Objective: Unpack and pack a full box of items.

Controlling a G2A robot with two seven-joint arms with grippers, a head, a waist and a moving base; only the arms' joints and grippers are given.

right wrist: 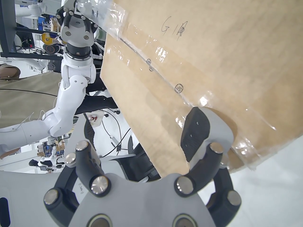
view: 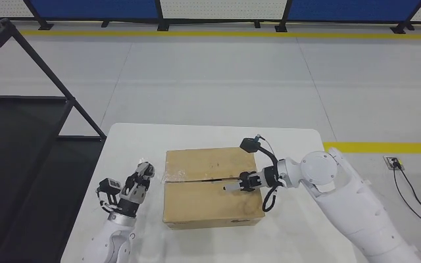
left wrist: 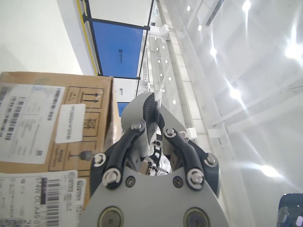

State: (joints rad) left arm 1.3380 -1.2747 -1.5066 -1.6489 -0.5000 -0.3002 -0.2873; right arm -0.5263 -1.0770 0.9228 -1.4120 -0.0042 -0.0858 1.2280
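A closed cardboard box (view: 209, 189) sits in the middle of the white table (view: 296, 141), its top flaps meeting at a seam under clear tape (right wrist: 165, 55). My left gripper (view: 141, 174) is beside the box's left end, shut on a peeled-up strip of clear tape (left wrist: 159, 95); in the right wrist view that gripper (right wrist: 76, 2) holds the strip (right wrist: 106, 5) stretched off the box's edge. My right gripper (view: 231, 187) is over the seam on the box top, open, with one finger (right wrist: 196, 128) lying on the cardboard. Labels (left wrist: 28, 121) cover the box's side.
A black metal frame (view: 46, 125) stands off the table's left side. Bare table lies behind the box and along its right end (right wrist: 272, 190). A yellow floor line (view: 368, 147) runs past the table on the right.
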